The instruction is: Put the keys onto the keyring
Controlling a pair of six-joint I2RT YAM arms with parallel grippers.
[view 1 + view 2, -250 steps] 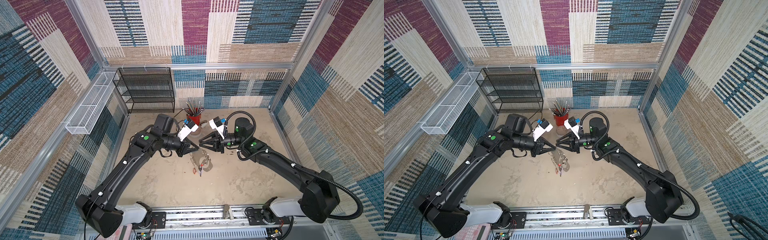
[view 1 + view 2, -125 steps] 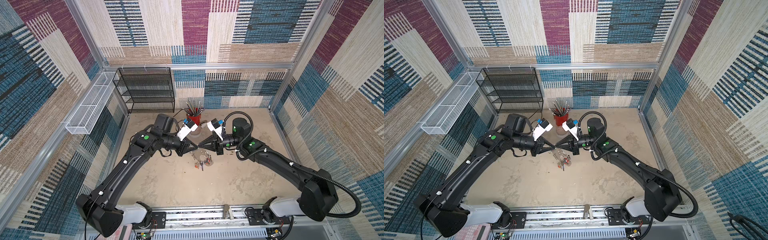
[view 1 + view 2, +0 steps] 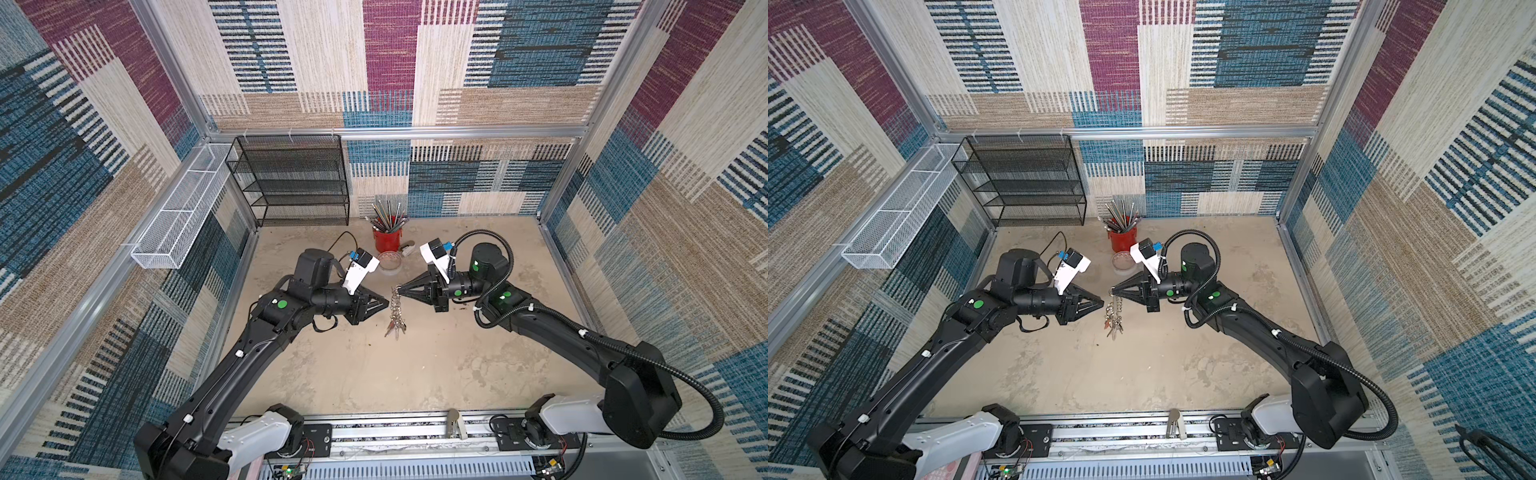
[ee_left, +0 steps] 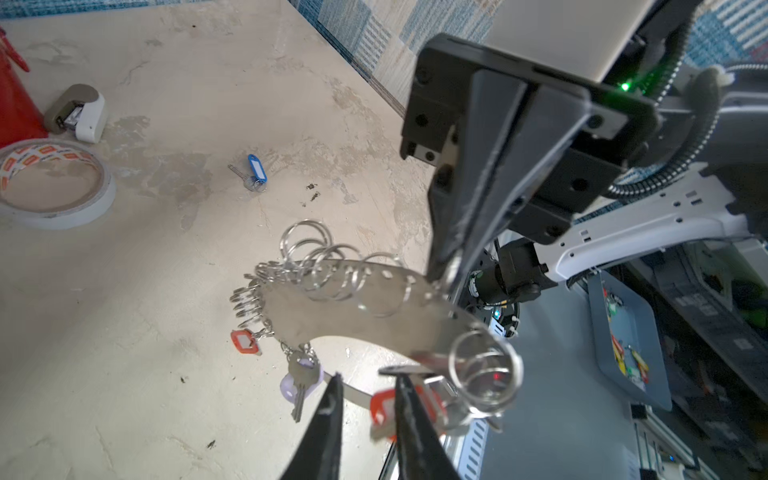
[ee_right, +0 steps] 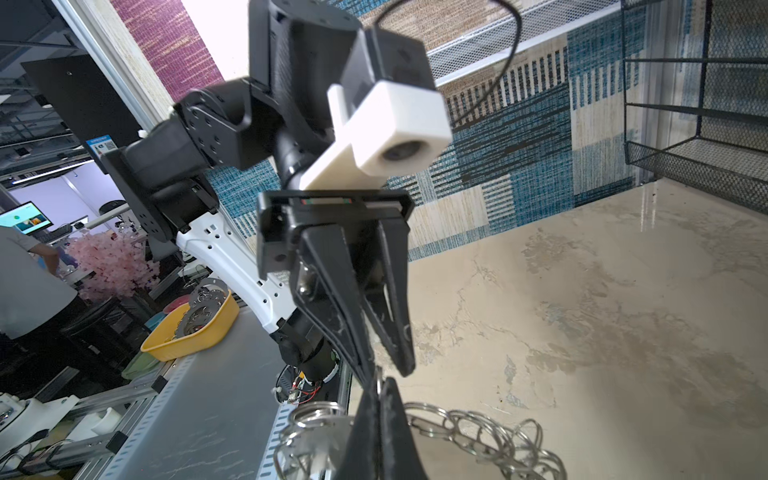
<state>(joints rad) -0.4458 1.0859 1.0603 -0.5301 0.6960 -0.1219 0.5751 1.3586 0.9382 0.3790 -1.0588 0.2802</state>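
The keyring [image 3: 397, 311] [image 3: 1113, 312], a gray curved plate [image 4: 353, 307] edged with silver split rings [image 5: 469, 424], hangs in the air. My right gripper [image 3: 399, 289] [image 4: 446, 274] [image 5: 377, 384] is shut on a ring at its upper end. Two red-tagged keys [image 4: 244, 341] [image 4: 384, 409] and a pale-tagged key [image 4: 301, 376] dangle from it. A blue-tagged key [image 4: 254, 172] lies on the table. My left gripper [image 3: 386, 304] [image 4: 365, 376] [image 5: 386, 368] stands just beside the keyring, jaws a little apart, nothing between them.
A tape roll [image 4: 54, 183], a red cup of pencils [image 3: 387, 239] and a small stapler [image 4: 79, 112] sit behind the grippers. A black mesh shelf [image 3: 291, 178] stands at the back left, with a white wire basket [image 3: 178, 216] on the left wall.
My right gripper moved in and closed on the keyring. My left gripper then opened and let go, so the keyring now hangs from the right one.
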